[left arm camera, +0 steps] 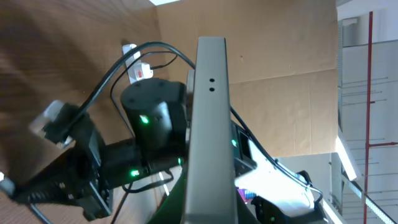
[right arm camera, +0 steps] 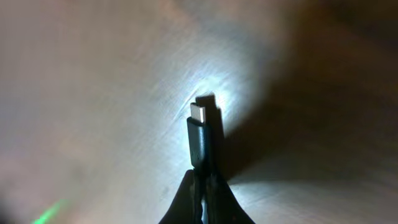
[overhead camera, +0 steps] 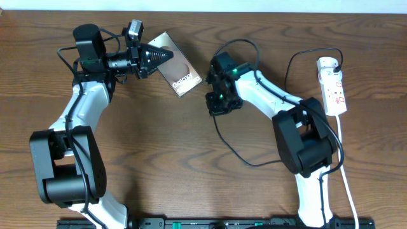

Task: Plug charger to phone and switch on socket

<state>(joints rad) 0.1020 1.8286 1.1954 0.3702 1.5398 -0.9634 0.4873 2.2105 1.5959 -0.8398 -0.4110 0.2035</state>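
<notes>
The phone (overhead camera: 180, 65), dark with a brownish screen and white lettering, is held at its upper left end by my left gripper (overhead camera: 166, 56), which is shut on it. From the left wrist, the phone (left arm camera: 208, 124) shows edge-on, rising from between the fingers of the left gripper (left arm camera: 210, 211). My right gripper (overhead camera: 213, 103) hangs just right of the phone and points down. It is shut on the charger (right arm camera: 200, 134), whose metal connector tip sticks out past the right gripper (right arm camera: 203, 182) above the lit tabletop. The charger's thin black cable (overhead camera: 236, 154) loops across the table. The white socket (overhead camera: 333, 86) lies at the far right.
The socket's white cord (overhead camera: 346, 178) runs down the right side towards the table's front edge. A black plug (overhead camera: 338, 63) sits in the socket's top end. Seen from the left wrist, the right arm (left arm camera: 155, 118) stands close behind the phone. Cardboard walls stand behind it.
</notes>
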